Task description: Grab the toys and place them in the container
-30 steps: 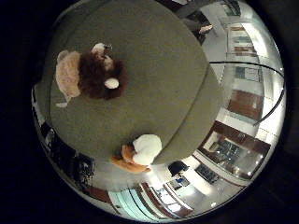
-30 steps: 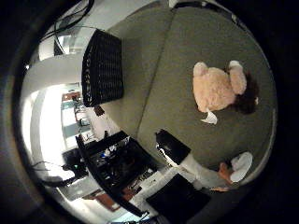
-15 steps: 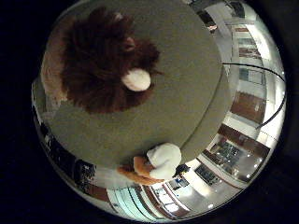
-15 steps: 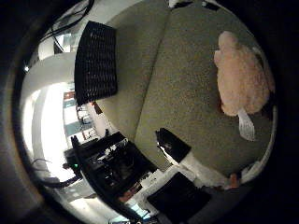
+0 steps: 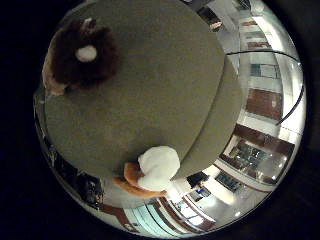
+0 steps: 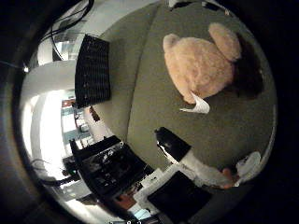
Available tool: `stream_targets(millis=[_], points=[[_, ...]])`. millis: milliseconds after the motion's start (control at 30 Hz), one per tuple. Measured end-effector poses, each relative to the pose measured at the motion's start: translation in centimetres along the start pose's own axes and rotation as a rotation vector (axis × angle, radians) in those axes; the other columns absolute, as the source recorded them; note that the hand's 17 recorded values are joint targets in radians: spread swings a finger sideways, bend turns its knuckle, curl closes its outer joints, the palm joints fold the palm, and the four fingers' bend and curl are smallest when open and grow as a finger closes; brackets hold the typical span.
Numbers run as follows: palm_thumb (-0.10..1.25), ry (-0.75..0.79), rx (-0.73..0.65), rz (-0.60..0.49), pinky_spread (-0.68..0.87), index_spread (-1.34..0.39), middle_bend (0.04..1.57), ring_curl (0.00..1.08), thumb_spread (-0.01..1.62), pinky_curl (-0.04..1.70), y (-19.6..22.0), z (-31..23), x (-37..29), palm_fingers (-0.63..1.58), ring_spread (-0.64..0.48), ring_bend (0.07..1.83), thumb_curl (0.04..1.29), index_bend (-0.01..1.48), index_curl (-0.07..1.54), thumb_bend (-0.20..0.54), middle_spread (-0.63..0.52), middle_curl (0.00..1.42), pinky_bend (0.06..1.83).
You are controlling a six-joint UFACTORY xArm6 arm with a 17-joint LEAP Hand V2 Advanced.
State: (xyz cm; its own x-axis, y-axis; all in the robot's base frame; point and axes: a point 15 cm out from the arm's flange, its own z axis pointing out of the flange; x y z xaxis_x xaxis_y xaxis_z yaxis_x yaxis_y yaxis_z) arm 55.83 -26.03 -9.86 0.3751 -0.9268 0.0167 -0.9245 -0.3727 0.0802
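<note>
A plush toy with a pink body (image 6: 199, 65) and a dark brown head (image 5: 78, 55) lies on the olive green table (image 5: 170, 90). A paper tag sticks out beside it in the thumb side view. A black slatted container (image 6: 93, 70) stands at the table's edge, away from the plush. A white and orange thing (image 5: 153, 168), perhaps a second toy, sits at another edge of the table.
The black tip of the robot's own finger shows over the table in the thumb side view. Around the table are office desks, chairs and a bright floor (image 6: 56, 131).
Both views have shifted, so the palm has moved over the table. The plush is now larger in the thumb side view and smaller in the little finger side view. The things themselves look unmoved.
</note>
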Motion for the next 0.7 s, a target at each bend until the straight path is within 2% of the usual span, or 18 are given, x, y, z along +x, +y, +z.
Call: stream_targets(millis=[700], points=[[0.57,0.009,0.011,-0.029,0.4,-0.37,0.2,0.25,1.01,0.06,-2.6,1.5,-2.7,0.22,0.11,0.32,0.3,0.17,0.29,-0.026,-0.06,0.33,0.6]])
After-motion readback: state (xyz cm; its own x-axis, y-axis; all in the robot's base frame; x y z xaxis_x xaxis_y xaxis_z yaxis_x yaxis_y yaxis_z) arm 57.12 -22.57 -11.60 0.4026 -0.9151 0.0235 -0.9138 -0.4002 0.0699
